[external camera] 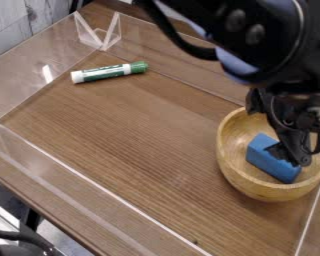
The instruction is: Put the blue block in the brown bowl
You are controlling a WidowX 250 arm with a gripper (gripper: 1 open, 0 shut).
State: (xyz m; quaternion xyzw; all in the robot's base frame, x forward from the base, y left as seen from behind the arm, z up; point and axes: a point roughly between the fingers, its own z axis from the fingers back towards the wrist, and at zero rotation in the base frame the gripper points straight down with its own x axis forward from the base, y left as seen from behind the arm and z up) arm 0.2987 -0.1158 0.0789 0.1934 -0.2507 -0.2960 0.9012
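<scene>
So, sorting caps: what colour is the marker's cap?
Green, on the white marker; the camera view shows it.

Soft even daylight, low resolution, arm (243, 35) motion-blurred, faint shadows.

No legible text, label, brand or number found. The white marker (108, 71) bears dark print, too small to read.

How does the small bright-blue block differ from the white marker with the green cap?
The small bright-blue block is chunky and squarish; the white marker with the green cap is long and thin. The block is one solid colour, the marker two. The block sits inside the light-brown wooden bowl; the marker lies on the wooden tabletop, far off. Both are at rest, ungripped.
</scene>
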